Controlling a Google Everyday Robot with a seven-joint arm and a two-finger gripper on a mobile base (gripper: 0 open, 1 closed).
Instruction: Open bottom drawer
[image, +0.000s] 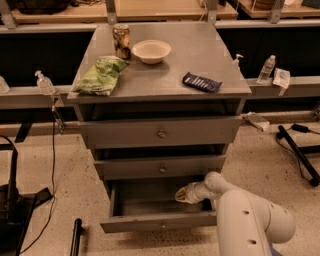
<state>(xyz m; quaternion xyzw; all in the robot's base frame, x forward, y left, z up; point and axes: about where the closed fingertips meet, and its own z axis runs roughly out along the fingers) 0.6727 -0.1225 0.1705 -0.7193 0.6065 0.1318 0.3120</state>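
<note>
The grey cabinet has three drawers. The bottom drawer (155, 222) is the narrowest and lowest. It stands pulled out toward me, its empty inside open to view. Its small round knob (162, 226) shows on the front. My gripper (181, 194) reaches from the right on the white arm (250, 220) and sits inside the open drawer, above its floor near the right side. The middle drawer (161, 167) and the widest top drawer (160, 132) are pushed in.
On the cabinet top lie a green chip bag (101, 75), a can (121, 41), a white bowl (151, 51) and a blue snack bar (201, 82). Bottles stand on ledges at left (44, 82) and right (268, 69). Black stands and cables lie on the floor on both sides.
</note>
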